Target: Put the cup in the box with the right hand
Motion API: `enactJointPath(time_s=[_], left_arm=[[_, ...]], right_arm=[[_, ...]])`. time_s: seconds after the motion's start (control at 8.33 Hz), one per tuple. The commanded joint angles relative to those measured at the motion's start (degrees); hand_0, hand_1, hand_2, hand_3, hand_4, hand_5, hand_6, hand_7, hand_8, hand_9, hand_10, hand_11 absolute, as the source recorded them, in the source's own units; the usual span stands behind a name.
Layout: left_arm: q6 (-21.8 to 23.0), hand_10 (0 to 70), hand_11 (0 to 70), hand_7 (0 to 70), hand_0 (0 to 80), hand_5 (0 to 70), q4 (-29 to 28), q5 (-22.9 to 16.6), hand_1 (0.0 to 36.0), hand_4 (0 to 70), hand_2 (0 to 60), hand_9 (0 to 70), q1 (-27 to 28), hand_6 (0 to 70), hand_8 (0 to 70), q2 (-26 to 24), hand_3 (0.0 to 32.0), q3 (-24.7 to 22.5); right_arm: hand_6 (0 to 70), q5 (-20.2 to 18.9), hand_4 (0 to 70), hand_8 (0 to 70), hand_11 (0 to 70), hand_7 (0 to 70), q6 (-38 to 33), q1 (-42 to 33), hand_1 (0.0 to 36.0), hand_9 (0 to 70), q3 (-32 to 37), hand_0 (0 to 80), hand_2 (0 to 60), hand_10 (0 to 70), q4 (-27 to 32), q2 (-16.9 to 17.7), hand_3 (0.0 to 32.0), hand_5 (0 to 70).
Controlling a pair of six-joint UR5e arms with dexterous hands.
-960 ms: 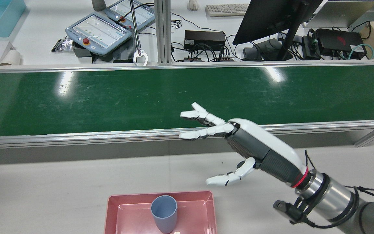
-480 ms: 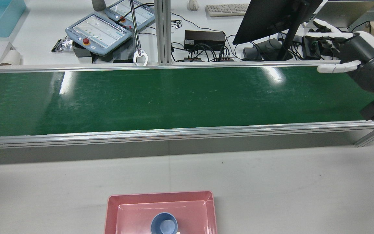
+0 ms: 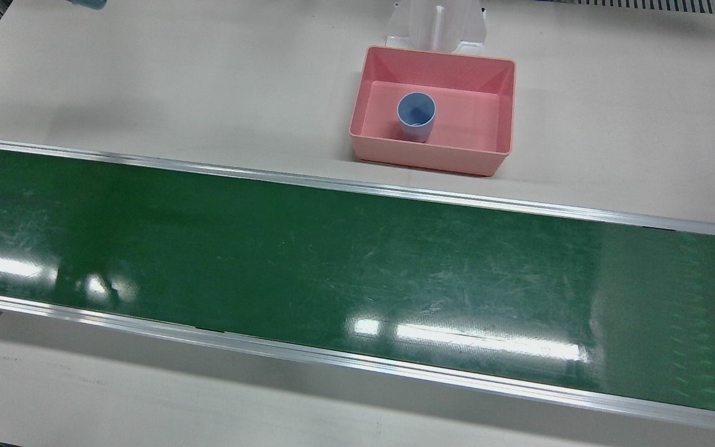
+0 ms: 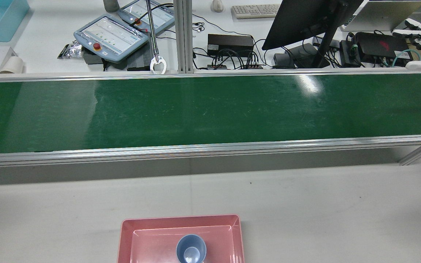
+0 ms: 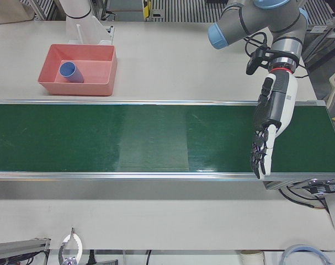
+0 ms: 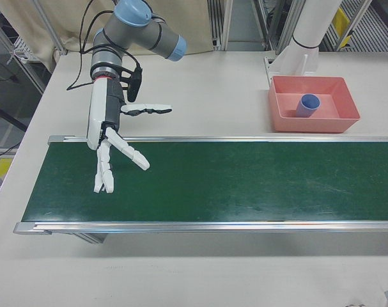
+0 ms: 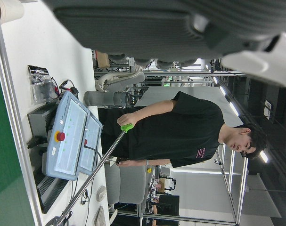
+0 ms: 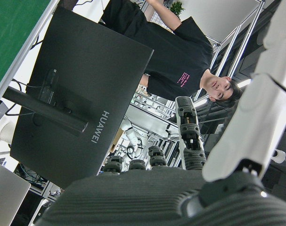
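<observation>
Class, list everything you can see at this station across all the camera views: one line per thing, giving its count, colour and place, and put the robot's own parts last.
cup: one, blue, upright inside the box.
box: one, pink, on the white table before the pedestals.
conveyor belt: one, green, across the station.
monitor: one, black, on the desk beyond the belt.
teach pendants: two, grey-blue, on that desk.
keyboard: one, white, on that desk.
person: one, black shirt, holding a reach tool.
right hand: one, white, open over the belt's end.
left hand: one, white and grey, open over the belt's other end.
</observation>
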State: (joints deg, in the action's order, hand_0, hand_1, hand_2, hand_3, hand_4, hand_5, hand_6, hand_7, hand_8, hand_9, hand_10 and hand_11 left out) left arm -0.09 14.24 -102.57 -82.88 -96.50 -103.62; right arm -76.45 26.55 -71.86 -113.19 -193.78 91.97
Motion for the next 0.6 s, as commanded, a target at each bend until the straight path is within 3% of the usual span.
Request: enactJointPath(time_s=[0.0,0.12,0.24,0.36,0.48], left_arm=[[0.00,0.0,0.0,0.0,0.0,0.0,-0.08,0.00,0.0,0.0,0.0,0.0,0.00,0.0,0.0,0.00,0.0,0.00],[0.00,0.0,0.0,0.0,0.0,0.0,-0.09,0.00,0.0,0.0,0.0,0.0,0.00,0.0,0.0,0.00,0.0,0.00],[0.00,0.0,0.0,0.0,0.0,0.0,0.00,0.00,0.0,0.0,0.0,0.0,0.00,0.0,0.0,0.00,0.0,0.00],[0.00,0.0,0.0,0.0,0.0,0.0,0.00,0.00,0.0,0.0,0.0,0.0,0.00,0.0,0.0,0.09,0.0,0.00],[0.00,0.0,0.0,0.0,0.0,0.0,0.00,0.00,0.0,0.0,0.0,0.0,0.00,0.0,0.0,0.00,0.0,0.00]], right_arm=[[2.5,-0.19,6.6,0.0,2.8,7.1,-1.75,-0.30,5.3,1.8,0.43,38.2,9.0,1.2,0.07,-0.04,0.0,2.2],[2.2,-0.19,8.0,0.0,2.2,7.1,-2.20,-0.30,2.8,1.5,0.43,39.5,3.0,0.9,0.07,-0.04,0.0,1.9],[2.3,-0.19,6.5,0.0,2.5,7.7,-2.12,-0.38,4.7,1.7,0.51,35.7,9.2,1.1,0.07,0.14,0.0,1.9],[2.7,-0.19,11.7,0.0,3.2,8.0,-2.64,-0.30,2.8,1.9,2.25,41.2,0.0,1.6,0.07,-0.04,0.0,1.9],[2.7,-0.36,8.0,0.0,3.5,7.4,-2.55,-0.03,5.9,1.9,2.71,36.9,10.4,1.8,0.07,0.22,0.0,2.1]])
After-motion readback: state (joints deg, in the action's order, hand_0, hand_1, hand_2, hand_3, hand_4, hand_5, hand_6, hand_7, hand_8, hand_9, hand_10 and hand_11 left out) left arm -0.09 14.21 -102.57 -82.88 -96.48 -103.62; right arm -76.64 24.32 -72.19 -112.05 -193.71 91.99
